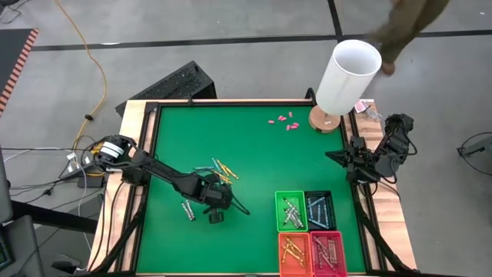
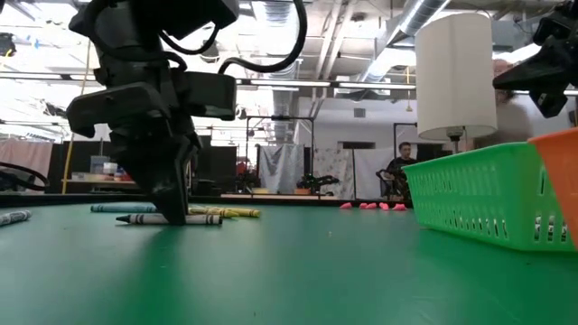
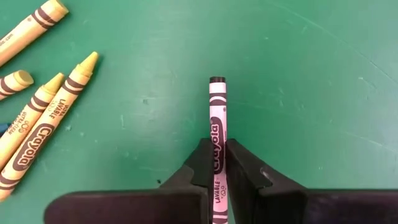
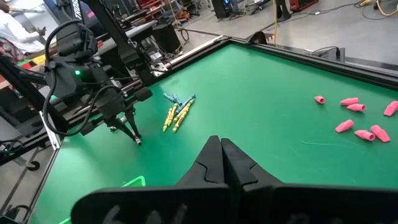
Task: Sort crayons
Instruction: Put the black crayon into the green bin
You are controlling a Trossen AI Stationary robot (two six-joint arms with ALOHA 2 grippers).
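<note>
Nearest the left wrist camera, the left gripper (image 3: 217, 163) has its jaws pinching a grey-white crayon (image 3: 217, 124) that lies flat on the green counter (image 3: 311, 93); the two dark fingers (image 3: 200, 163) press on either side of its paper wrapper, which carries dark bands near the tip and printed lettering along its length. Just beside it, four yellow-orange crayons (image 3: 43, 134) lie in a loose fan, each with the same kind of banded wrapper and a blunt waxy point. In the low view the left gripper (image 2: 172, 203) stands with its fingertips down on the counter over the grey-white crayon (image 2: 149, 218), with a light blue crayon (image 2: 122, 208) and yellow ones lying close behind it. From above, the left gripper (image 1: 215, 204) sits left of the counter's middle, the small cluster of crayons (image 1: 219, 168) near it and a pair of pale crayons (image 1: 187, 209) further to its left. Four small baskets stand together near the counter's front right: a green basket (image 1: 278, 211) and a black basket (image 1: 332, 209) behind, an orange basket (image 1: 282, 254) and a red basket (image 1: 341, 254) in front, each holding crayons. Pink stubby pieces (image 1: 283, 121) lie near the far edge, beside a white lamp (image 1: 347, 75). The right gripper (image 1: 338, 158) waits at the counter's right edge, its jaws pressed together.
</note>
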